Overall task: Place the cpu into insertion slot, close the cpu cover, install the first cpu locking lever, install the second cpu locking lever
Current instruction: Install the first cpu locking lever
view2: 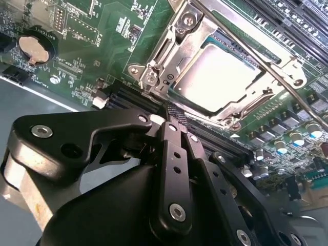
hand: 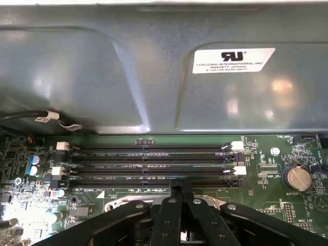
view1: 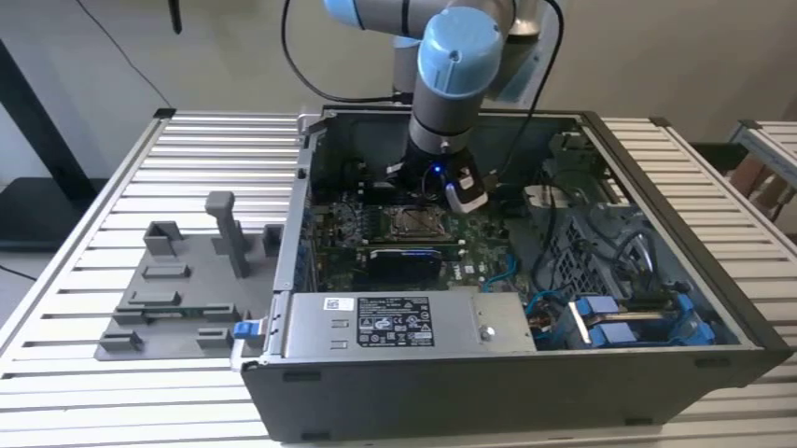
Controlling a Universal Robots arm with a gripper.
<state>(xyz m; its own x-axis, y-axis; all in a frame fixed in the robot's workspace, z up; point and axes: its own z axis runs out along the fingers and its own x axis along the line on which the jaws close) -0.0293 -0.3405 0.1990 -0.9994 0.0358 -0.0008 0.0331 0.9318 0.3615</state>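
- Just ahead of the claw [view2: 171, 108], near its tips but not touching them, the cpu [view2: 220, 72] sits in its socket.
- Claw fingers are pressed together, gripping nothing.
- The cpu cover [view2: 192, 40] lies flat around the chip, with a thin lever [view2: 246, 46] crossing its far side.

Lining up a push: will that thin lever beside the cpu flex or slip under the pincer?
Likely springy: the lever is a thin, long wire rod along the cover. Probably slippery too, being bare shiny metal, so the shut pincer could skid off.
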